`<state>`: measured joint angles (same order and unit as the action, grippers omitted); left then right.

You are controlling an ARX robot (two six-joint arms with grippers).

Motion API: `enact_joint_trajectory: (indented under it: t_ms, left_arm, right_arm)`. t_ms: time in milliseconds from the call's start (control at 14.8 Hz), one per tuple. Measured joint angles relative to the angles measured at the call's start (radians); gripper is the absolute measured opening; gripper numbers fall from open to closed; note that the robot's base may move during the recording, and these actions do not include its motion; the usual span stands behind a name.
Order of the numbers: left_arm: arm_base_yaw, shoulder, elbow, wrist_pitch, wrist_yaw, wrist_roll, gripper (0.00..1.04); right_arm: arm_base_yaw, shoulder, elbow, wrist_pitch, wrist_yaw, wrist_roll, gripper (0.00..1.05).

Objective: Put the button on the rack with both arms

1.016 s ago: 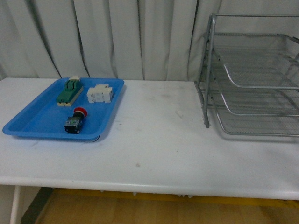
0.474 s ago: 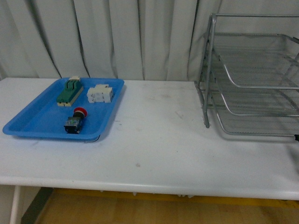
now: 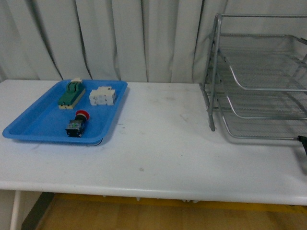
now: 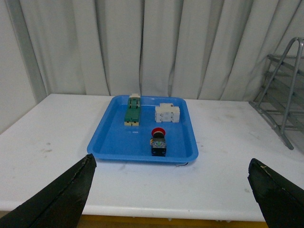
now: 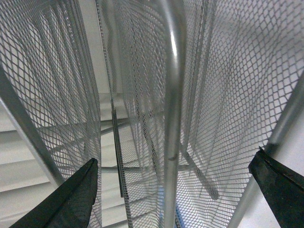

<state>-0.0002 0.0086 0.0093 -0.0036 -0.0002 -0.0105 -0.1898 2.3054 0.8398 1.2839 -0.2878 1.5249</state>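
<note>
My left jaws gape wide and empty, the button (image 4: pixel 158 140) straight ahead, seemingly lined up for pickup. My right jaws, equally wide, face the rack (image 5: pixel 172 95).

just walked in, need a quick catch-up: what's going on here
Nothing is grasped yet. The button lies in the blue tray near a green block and a white block. The left gripper is open, facing that tray from a distance. The right gripper is open too, close to the wire mesh of the rack.
</note>
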Motion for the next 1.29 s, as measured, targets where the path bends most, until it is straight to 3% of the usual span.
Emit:
enact_joint_trajectory:
  t_ms: [271,407,474,745,1287]
  left_arm:
    - [0.0,0.0,0.0,0.0,0.0,0.0,0.98]
    - [0.0,0.0,0.0,0.0,0.0,0.0,0.98]
    - [0.0,0.0,0.0,0.0,0.0,0.0,0.98]
    - [0.0,0.0,0.0,0.0,0.0,0.0,0.98]
    - [0.0,0.0,0.0,0.0,0.0,0.0,0.98]
  right_arm:
    - [0.0,0.017,0.058,0.0,-0.009,-0.024,0.97]
    - [0.0,0.019,0.077,0.003,-0.018,-0.041,0.7]
    - [0.0,0.023,0.079,0.004,-0.021,-0.053,0.46]
    - [-0.004,0.036,0.058,0.005,-0.023,-0.047,0.03]
    - [-0.043,-0.052,-0.143,0.024,-0.07,-0.068,0.03]
